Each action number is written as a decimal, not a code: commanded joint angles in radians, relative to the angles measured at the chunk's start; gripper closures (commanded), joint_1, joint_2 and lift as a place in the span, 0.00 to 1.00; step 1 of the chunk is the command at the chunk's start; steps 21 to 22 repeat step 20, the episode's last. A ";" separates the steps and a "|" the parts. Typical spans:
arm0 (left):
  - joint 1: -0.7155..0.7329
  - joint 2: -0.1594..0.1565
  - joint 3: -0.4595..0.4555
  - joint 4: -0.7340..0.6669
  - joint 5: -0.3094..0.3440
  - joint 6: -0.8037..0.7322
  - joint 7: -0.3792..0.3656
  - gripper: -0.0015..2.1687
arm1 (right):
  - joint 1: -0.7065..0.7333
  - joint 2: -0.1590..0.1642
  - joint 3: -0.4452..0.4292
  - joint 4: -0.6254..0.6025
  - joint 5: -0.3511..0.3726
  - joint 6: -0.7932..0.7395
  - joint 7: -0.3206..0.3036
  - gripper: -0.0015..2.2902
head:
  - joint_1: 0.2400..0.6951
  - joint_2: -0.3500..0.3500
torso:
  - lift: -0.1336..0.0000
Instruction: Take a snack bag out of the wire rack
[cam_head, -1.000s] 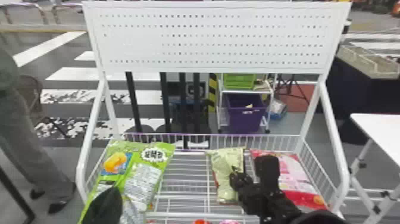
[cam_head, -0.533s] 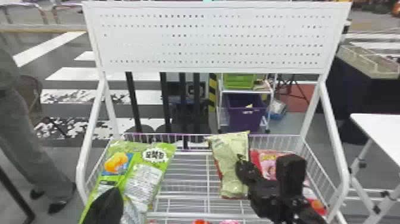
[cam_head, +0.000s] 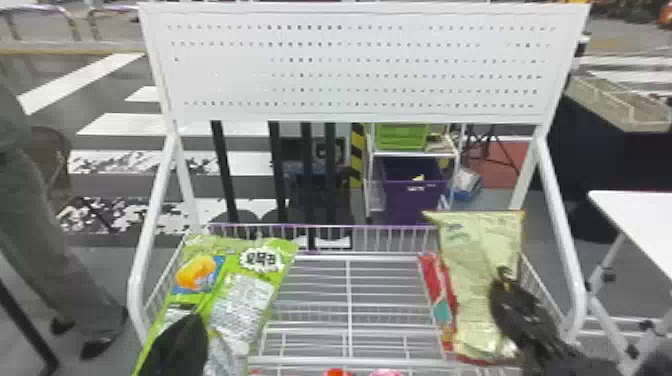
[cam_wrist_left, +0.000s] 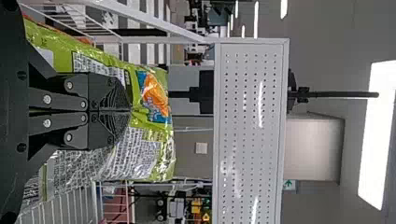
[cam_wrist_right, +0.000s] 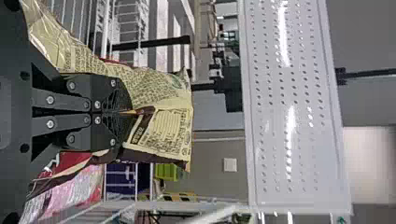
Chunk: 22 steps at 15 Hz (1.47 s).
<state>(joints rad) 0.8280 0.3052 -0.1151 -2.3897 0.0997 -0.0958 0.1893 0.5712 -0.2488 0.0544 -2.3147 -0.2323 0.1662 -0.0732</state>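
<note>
pale yellow bag pinched in right gripper, over right side of rack, partly in front of red bag. looks like lift-out step; next, clear the rim without snagging. long axis near upright, top end up. left gripper pressed together at green bag, as i see it

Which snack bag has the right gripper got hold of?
The pale yellow one, pinched in the right gripper. Its colour sets it apart from the red-and-pink bag and the green packaging.
</note>
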 joint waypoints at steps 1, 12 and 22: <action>0.000 -0.001 0.000 0.000 0.000 0.000 -0.001 0.87 | 0.131 0.036 -0.056 -0.042 0.019 -0.115 0.010 0.98 | 0.57 0.50 | 1.00; 0.003 -0.001 -0.008 -0.003 -0.005 0.000 0.001 0.87 | 0.381 0.083 -0.079 -0.117 0.134 -0.290 0.013 0.98 | 0.57 0.50 | 1.00; 0.003 -0.001 -0.006 -0.005 -0.006 0.000 0.001 0.87 | 0.388 0.083 -0.077 -0.115 0.145 -0.290 0.013 0.98 | 0.57 0.50 | 1.00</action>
